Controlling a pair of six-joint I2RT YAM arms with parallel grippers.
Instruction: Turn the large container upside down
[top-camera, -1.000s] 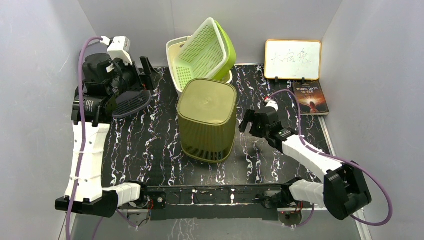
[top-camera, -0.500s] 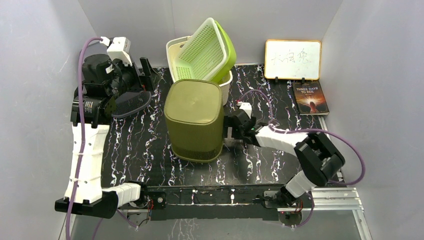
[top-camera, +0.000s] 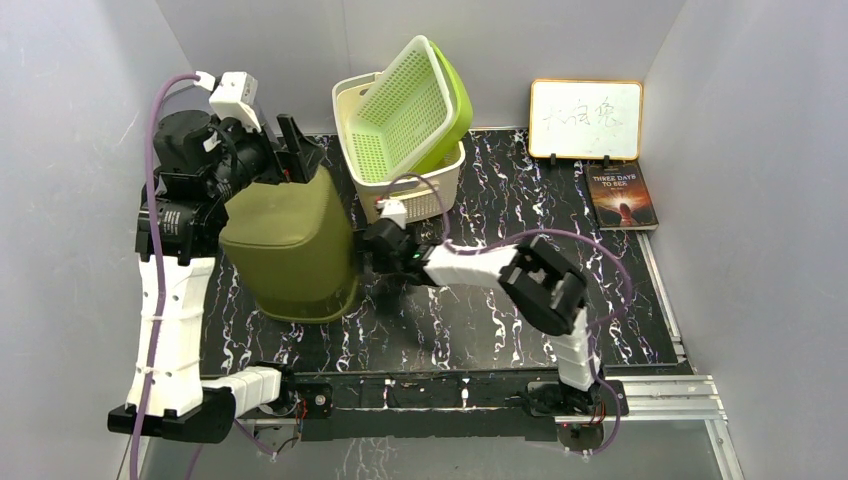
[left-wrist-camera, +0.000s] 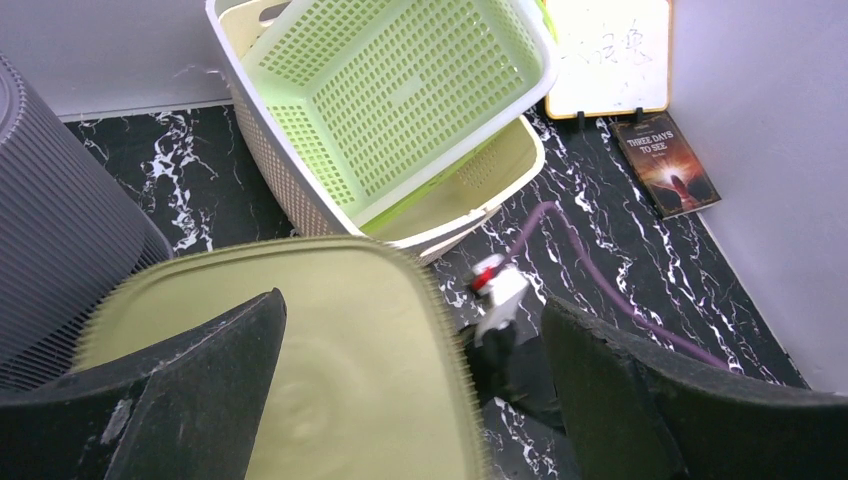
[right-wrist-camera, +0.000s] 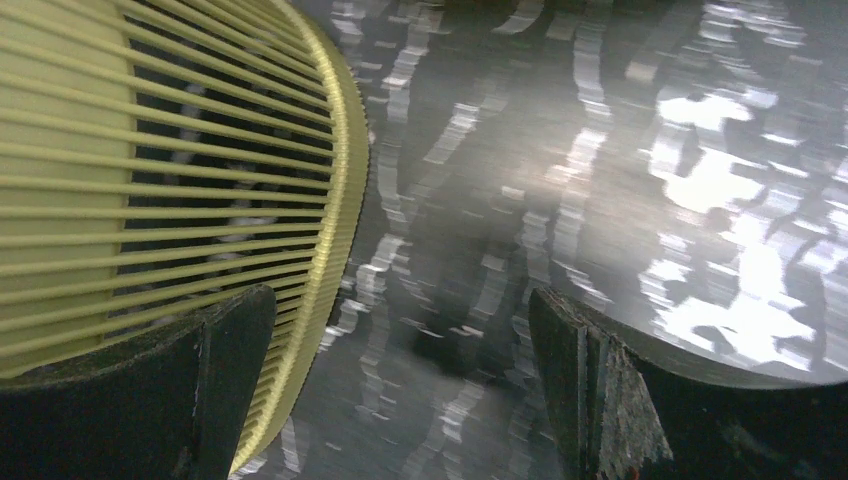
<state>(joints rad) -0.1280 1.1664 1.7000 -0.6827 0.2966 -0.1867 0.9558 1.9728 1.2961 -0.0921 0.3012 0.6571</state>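
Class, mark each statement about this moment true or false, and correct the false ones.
1. The right gripper is open. True.
2. The green basket lies flat on the table. False: it leans tilted in the cream basket.
3. The book lies in front of the whiteboard. True.
4. The olive container stands at the table's right side. False: it stands at the left, under the left gripper.
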